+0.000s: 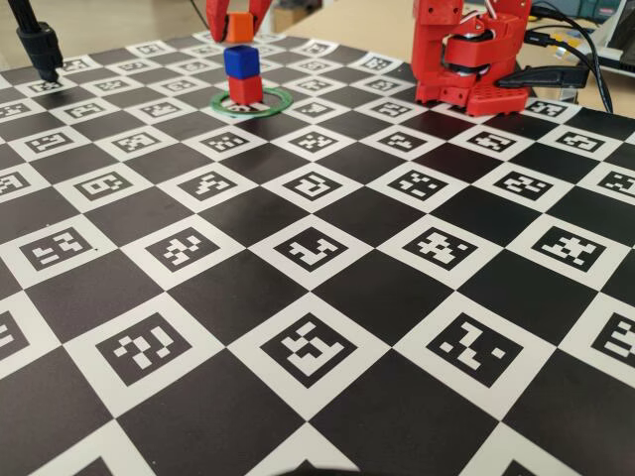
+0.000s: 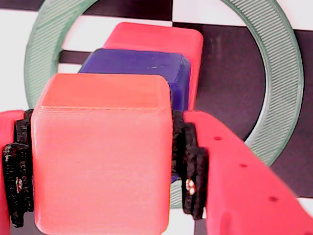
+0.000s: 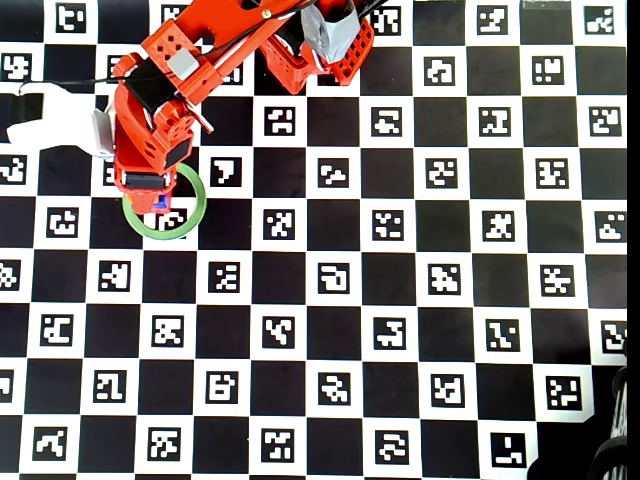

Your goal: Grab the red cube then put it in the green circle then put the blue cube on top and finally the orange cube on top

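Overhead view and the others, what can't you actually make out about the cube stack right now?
- Overhead view: the arm covers the stack; only a sliver of the blue cube shows inside the green circle.
- Wrist view: the orange cube hides most of the blue cube and the red cube.
- Fixed view: the gripper is cut off by the top edge.

A black-and-white checkerboard mat (image 1: 327,297) covers the worktop, each white square printed with a small black square-coded marker. In the fixed view a black stand or clamp (image 1: 40,45) rises at the far left corner of the worktop, and black cables (image 1: 580,50) trail along the far right edge. In the overhead view a white flat piece (image 3: 50,118) is attached to the arm at the gripper by the left edge, and a dark object (image 3: 612,455) shows at the bottom right corner.
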Robot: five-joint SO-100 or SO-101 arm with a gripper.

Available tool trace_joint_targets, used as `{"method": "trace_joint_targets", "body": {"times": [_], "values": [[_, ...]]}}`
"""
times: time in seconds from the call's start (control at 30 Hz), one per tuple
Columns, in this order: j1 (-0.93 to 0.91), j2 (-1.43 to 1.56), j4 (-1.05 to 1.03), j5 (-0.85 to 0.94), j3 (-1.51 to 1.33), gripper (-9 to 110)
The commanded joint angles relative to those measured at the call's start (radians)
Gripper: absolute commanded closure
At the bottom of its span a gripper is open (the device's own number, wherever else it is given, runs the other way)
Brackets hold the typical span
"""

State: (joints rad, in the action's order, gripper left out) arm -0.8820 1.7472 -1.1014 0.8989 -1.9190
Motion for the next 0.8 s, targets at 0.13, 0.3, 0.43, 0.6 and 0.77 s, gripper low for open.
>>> {"method": "trace_joint_targets", "body": {"times": [0.13, 0.3, 0.43, 0.6, 0.77], "values": [[0.002, 0.026, 0.017, 0.008, 0.0, 100], [0.006, 0.029, 0.02, 0.008, -0.015, 100], [0.008, 0.029, 0.025, 0.008, -0.021, 100], [0.008, 0.029, 0.025, 0.008, -0.023, 99], [0.003, 0.034, 0.028, 0.0, -0.025, 94]]}}
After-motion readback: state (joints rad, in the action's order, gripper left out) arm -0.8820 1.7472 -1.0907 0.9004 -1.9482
